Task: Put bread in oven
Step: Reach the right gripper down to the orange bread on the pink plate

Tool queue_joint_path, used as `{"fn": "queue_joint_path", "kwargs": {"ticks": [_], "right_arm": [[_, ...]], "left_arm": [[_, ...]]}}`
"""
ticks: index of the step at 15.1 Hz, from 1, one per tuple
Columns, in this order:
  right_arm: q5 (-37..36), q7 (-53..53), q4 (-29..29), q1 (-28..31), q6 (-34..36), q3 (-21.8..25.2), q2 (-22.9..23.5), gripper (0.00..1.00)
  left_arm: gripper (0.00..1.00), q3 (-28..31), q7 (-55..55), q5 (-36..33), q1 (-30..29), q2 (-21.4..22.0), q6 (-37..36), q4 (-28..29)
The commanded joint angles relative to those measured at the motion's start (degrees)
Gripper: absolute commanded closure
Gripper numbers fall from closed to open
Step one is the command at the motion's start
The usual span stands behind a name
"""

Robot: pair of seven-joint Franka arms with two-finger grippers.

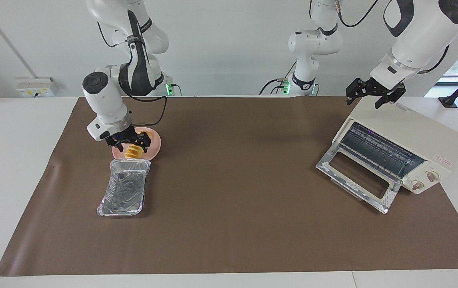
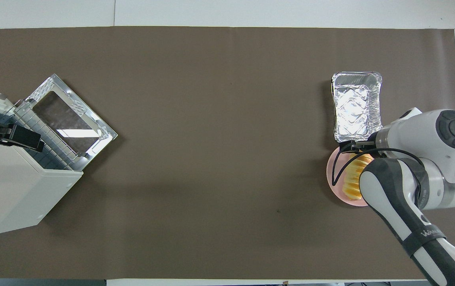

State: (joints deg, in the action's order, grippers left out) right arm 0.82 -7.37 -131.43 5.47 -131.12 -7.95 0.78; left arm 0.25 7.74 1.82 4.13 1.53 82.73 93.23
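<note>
Right pincer [image 1: 129,145] is seen low over the bread [image 1: 133,152] on the pink plate [image 1: 155,147], left of centre in the facing view — fingers apart, set either side of the loaf; contact cannot be told. In the overhead view the right arm covers much of the plate at right, with only part of the bread [image 2: 352,178] showing. A foil tray [image 1: 125,188] is seen lying against the plate's edge, just below it in the facing view.

Left pincer [image 1: 374,94] is seen waiting, fingers apart, over the top corner of the oven [image 1: 425,136] at upper right of the facing view. The oven door [image 1: 359,177] is dropped open onto the brown mat [image 1: 237,192] covering the tabletop [image 1: 13,160]; the rack is visible inside.
</note>
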Motion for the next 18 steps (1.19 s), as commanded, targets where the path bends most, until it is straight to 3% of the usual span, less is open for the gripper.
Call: {"fn": "queue_joint_path", "kwargs": {"ticks": [1,7,15,16,18], "right_arm": [[0.5,-4.7,-2.3,-0.8,-0.4,-0.3,-1.5,0.00],[0.6,-15.7,-6.9,-0.7,-0.4,-0.3,-3.3,0.00],[0.6,-13.8,-10.2,1.1,2.2,-0.2,-5.1,0.00],[0.6,-13.8,-10.2,1.2,1.9,-0.2,-5.3,0.01],[0.6,-13.8,-11.0,1.2,0.7,-0.2,-5.3,0.18]], "left_arm": [[0.00,-0.1,0.1,-0.9,-0.3,0.6,-1.0,-0.2],[0.00,-0.1,0.1,-0.9,-0.3,0.6,-1.1,-0.2],[0.00,-0.1,0.1,-0.9,-0.3,0.6,-1.1,-0.2],[0.00,-0.1,0.1,-0.9,-0.3,0.6,-1.0,-0.2],[0.00,-0.1,0.1,-0.9,-0.3,0.6,-1.0,-0.2]]}}
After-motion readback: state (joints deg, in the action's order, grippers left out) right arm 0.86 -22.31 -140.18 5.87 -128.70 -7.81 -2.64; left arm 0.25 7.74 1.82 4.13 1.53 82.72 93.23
